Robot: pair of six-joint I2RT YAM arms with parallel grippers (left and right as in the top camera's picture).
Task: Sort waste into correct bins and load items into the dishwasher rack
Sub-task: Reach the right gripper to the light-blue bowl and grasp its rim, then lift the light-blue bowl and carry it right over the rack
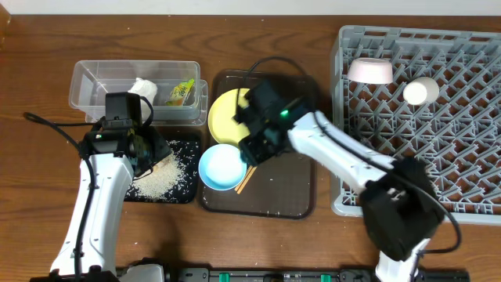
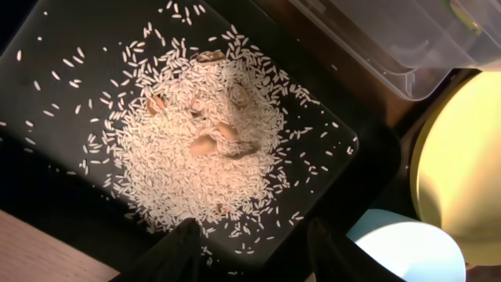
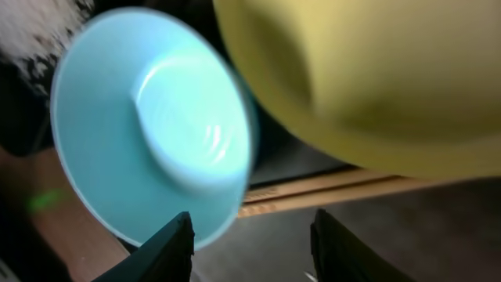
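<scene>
On the wooden table [image 1: 31, 47], grey rack [image 1: 340, 141].

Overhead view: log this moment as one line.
left gripper open above rice-strewn black rectangular tray | right gripper open near round light blue bowl

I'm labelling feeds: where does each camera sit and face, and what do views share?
Overhead: above the table, facing straight down; light-grey lattice dishwasher rack, white left arm, right arm.
Left wrist: on left arm, facing down at white rice grains in shallow black tray; left hand below.
Right wrist: on right arm, close over round light blue bowl, round yellow plate; right hand below.
Shared: bowl and plate, all three views.
</scene>
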